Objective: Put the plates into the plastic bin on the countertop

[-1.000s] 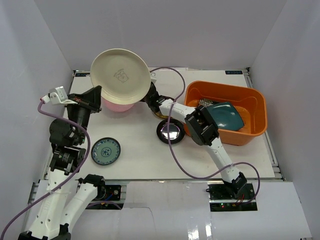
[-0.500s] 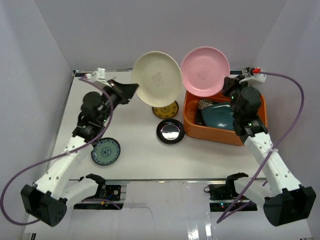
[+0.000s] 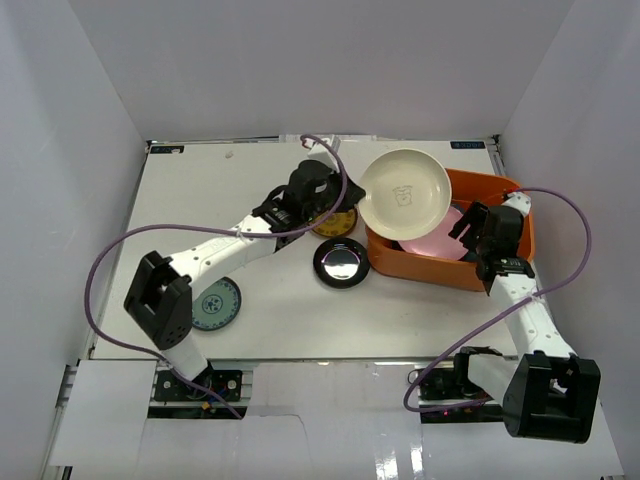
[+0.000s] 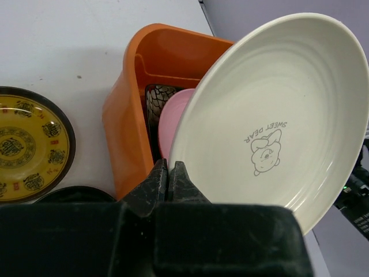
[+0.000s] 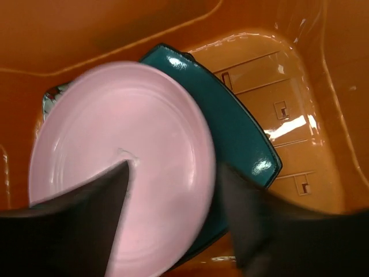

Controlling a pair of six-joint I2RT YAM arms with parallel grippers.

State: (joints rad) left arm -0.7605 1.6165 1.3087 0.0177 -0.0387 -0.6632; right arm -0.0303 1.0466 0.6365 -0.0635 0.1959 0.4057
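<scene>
Three plates on bench [image 3: 200, 190]: each lies flat, face up, on the white top.
Teal-patterned plate [image 3: 218, 302]: far left, near the front edge, partly covered by the left arm [image 3: 215, 250] at its elbow.
Yellow-patterned plate [image 3: 340, 222]: mid-bench, partly hidden by the left forearm in the top view, just behind the glossy black plate.
Glossy black plate [image 3: 341, 261]: just beside the left wall of the plastic bin.
Left end effector [image 4: 168, 172]: clenched on the left rim of the cream plate.
Cream plate [image 3: 404, 193]: off the bench and tilted, printed side toward the cameras, hanging over the bin's left end.
Plastic bin [image 3: 432, 268]: orange, on the right side of the bench.
Dark patterned dish [image 4: 154, 103]: inside the bin, only a sliver showing behind the pink plate.
Pink plate [image 5: 155, 144]: inside the bin, lying across the dark teal square plate; blurred in the right wrist view.
Dark teal square plate [image 5: 236, 138]: inside the bin, under the pink plate.
Right end effector [image 5: 173, 170]: above the bin's right end, released, fingers spread with nothing clamped between them, the pink plate below.
</scene>
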